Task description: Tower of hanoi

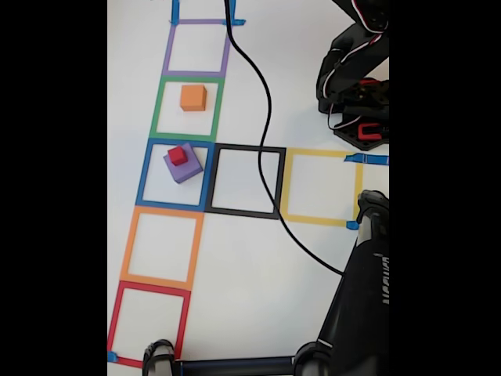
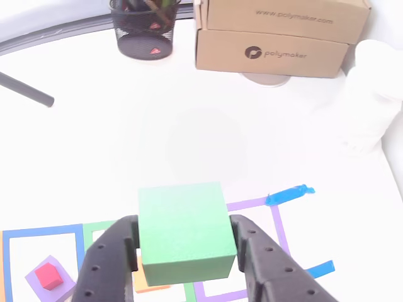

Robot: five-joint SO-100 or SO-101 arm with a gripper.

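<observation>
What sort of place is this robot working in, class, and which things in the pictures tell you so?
Probably a hobbyist's desk or maker workspace: a white tabletop marked with coloured tape squares, stacked Polymaker cardboard boxes, and a mesh pen cup beside them.

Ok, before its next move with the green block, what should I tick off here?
1. Green block held between the hand fingers: ok, both fingers sit against its sides.
2. Block level in the grip: ok, its top looks roughly flat.
3. Orange block top free to receive it: ok, nothing on it, sitting in the green square.
4. Red block on purple block undisturbed: ok, stacked in the blue square.
5. Green block lined up over orange: cannot tell, orange is mostly hidden beneath it in the other view.
6. Cable clear of the squares in use: ok, it crosses the black square.
</observation>
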